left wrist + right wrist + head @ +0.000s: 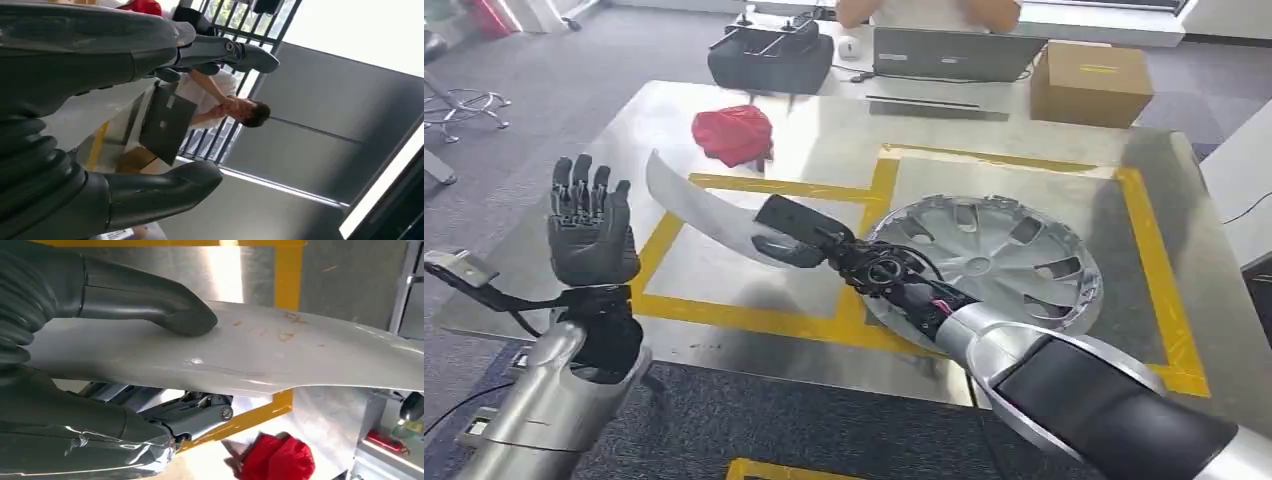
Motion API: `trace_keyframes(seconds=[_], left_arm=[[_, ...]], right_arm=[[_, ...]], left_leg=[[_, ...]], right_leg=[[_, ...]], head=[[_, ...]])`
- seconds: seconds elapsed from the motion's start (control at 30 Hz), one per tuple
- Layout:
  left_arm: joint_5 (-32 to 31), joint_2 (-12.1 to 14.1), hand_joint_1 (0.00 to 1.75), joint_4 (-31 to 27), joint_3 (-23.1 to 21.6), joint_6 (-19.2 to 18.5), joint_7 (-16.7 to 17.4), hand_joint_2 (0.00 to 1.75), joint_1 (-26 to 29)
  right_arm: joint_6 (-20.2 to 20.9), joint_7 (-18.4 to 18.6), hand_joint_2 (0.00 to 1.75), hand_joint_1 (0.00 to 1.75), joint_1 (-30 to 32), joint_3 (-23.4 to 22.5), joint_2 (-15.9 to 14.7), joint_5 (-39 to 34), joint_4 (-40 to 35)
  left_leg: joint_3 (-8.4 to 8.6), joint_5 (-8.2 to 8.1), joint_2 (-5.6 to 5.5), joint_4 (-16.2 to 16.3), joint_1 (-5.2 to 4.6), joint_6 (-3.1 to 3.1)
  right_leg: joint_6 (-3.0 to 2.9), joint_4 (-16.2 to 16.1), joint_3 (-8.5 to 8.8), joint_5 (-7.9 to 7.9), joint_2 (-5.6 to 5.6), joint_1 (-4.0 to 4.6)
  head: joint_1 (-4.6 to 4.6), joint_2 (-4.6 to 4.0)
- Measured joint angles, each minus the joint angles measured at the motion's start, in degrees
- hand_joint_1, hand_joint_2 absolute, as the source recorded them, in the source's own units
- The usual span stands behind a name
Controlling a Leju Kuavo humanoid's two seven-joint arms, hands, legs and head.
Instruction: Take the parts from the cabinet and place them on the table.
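Note:
My right hand (789, 232) grips a long, curved silver-white panel (692, 200) and holds it above the left yellow-taped square of the metal table (824, 150). In the right wrist view the thumb (150, 305) presses on the panel (280, 360) and the fingers (200, 415) clamp it from underneath. A silver wheel cover (994, 265) lies flat in the right taped square, just beside my right forearm. My left hand (589, 225) is raised off the table's left edge, fingers spread and upright, holding nothing. The left wrist view shows its thumb (165, 187) and fingers (220, 52) apart.
A red cloth (734, 133) lies on the far left of the table. Beyond it stand a black bag (769, 55), a laptop (954, 52) and a cardboard box (1089, 82), with a person (924, 12) seated behind. An office chair (454, 100) stands at far left.

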Motion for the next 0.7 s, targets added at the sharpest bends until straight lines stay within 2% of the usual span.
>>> trace_keyframes(seconds=[0.7], left_arm=[[-0.15,-1.38,0.00,4.96,-2.86,-0.96,-1.68,1.75,-2.15]], right_arm=[[-5.84,3.78,1.75,1.75,-3.82,0.02,0.17,3.70,5.77]], left_leg=[[0.03,0.00,0.06,-0.01,0.00,0.00]], right_leg=[[0.00,0.00,-0.01,0.00,0.06,0.00]], head=[[-0.04,0.00]])
